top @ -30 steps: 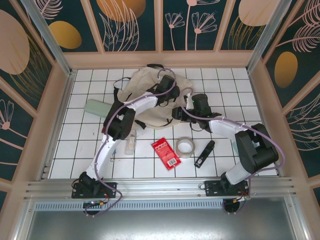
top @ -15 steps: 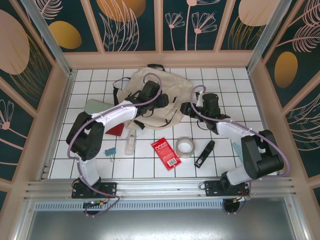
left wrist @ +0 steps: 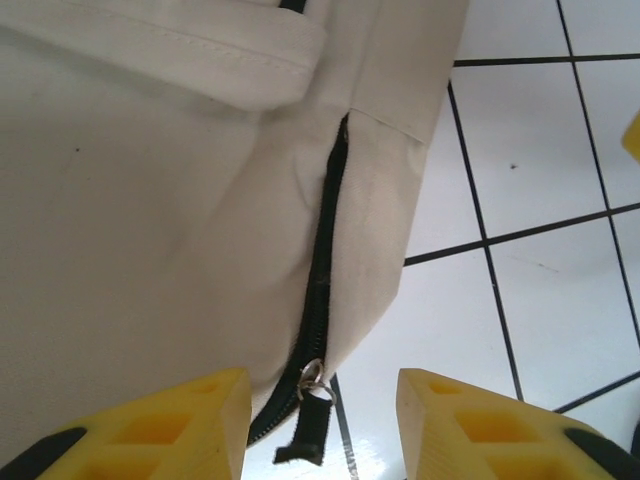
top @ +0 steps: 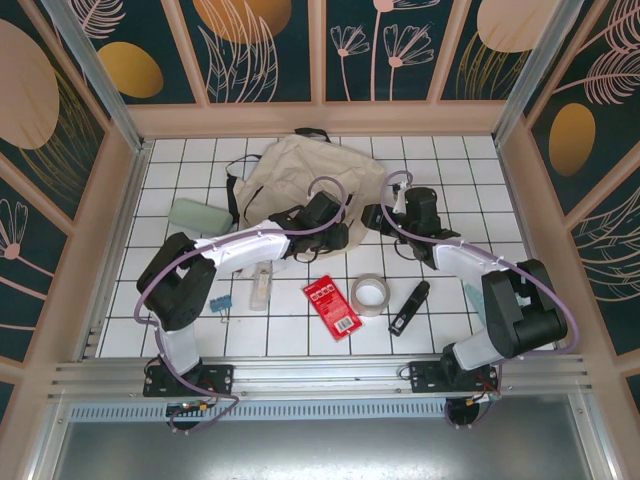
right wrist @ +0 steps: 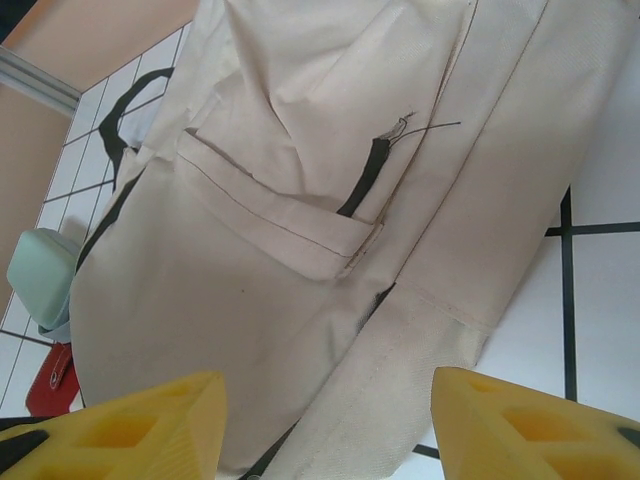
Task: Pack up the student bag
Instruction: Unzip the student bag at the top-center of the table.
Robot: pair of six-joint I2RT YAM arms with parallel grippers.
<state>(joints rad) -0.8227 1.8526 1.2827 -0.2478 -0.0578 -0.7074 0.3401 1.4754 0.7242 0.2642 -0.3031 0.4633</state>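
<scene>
Bag [top: 290, 175]: lying flat, zipper [left wrist: 326, 250] closed.
Left gripper [left wrist: 322, 410]: at the bag's near edge, fingers apart around the zipper pull [left wrist: 303, 442], gripping nothing; likely about to open it.
Right gripper [right wrist: 325, 400]: over the bag's right side, spread wide, empty.

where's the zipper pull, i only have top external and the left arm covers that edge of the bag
observer: left wrist shows the zipper pull at the student bag's edge, sitting inside the open left end effector, not pinched
operator: zipper open or shut
observer: the zipper looks shut along the stretch in view
operator: right side holding anything
observer: no, the right end effector is open, facing the bag's pocket flap
</scene>
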